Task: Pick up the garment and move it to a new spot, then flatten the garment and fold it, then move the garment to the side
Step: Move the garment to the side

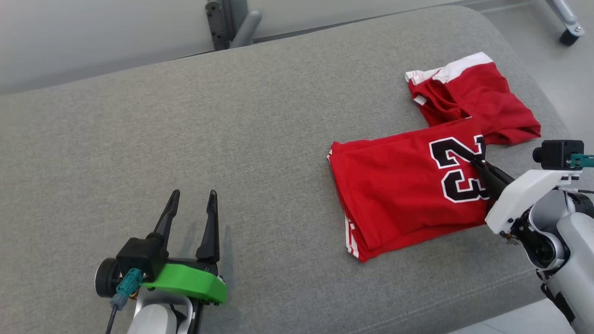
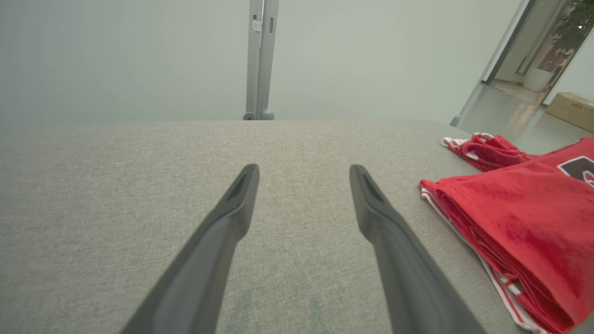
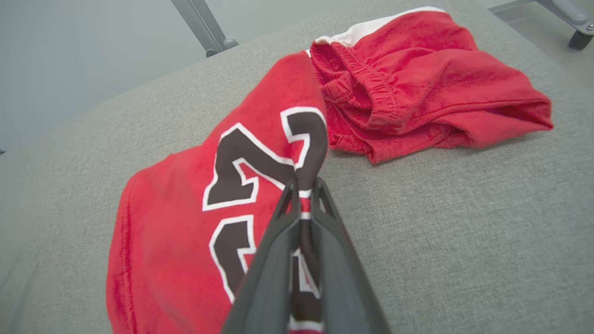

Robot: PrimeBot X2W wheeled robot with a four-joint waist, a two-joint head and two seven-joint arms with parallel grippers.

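Note:
The garment is a red jersey with white trim and a black "23". It lies partly folded at the right of the grey cushioned surface; a separate red garment lies folded behind it. My right gripper is shut on the garment's edge at the number; in the right wrist view the fingers pinch a fold of the garment. My left gripper stands open at the lower left, apart from the cloth. In the left wrist view its fingers point over bare surface, the garment to their right.
A grey metal post rises behind the surface's far edge. A castor wheel stands on the floor at the back right. The surface's front edge runs near my right arm. A cardboard box sits on the floor far off.

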